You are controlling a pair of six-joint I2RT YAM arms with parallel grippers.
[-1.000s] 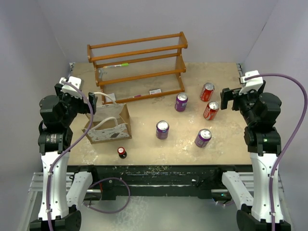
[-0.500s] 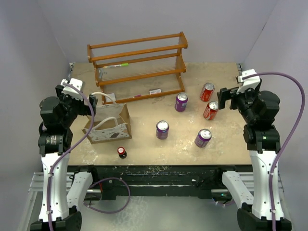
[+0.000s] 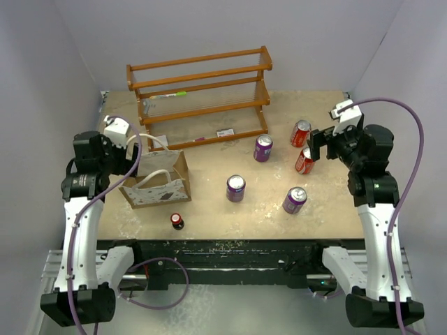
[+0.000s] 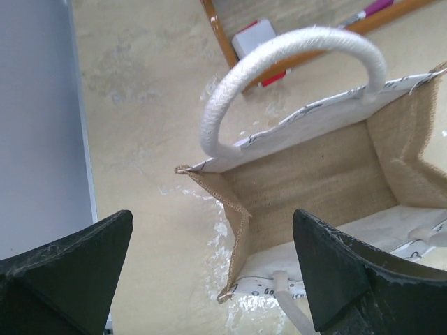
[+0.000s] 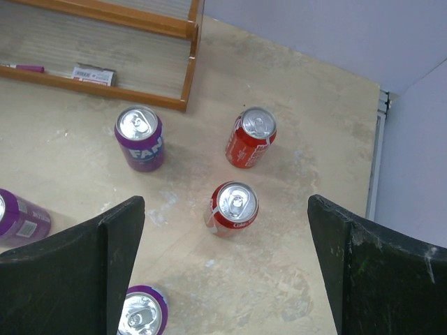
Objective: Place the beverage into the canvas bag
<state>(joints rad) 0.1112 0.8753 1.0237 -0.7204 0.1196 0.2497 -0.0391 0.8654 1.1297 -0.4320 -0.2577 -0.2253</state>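
The canvas bag (image 3: 157,184) stands open on the left of the table, white with a dark print and tan inside (image 4: 314,174), with two loop handles. My left gripper (image 3: 133,158) is open and empty just above the bag's left corner (image 4: 213,230). Several upright cans stand on the right: two red (image 3: 300,132) (image 3: 304,161) and three purple (image 3: 262,148) (image 3: 235,188) (image 3: 294,200). My right gripper (image 3: 316,144) is open and empty above the nearer red can (image 5: 234,207).
A wooden rack (image 3: 199,94) stands at the back with small items on its shelves. A small dark bottle (image 3: 177,221) stands near the front edge below the bag. The other red can (image 5: 251,136) and a purple Fanta can (image 5: 140,137) lie beyond my right gripper.
My left arm has lowered its gripper over the bag's left side. My right gripper has moved slightly left, over the red cans. Nothing on the table has moved.
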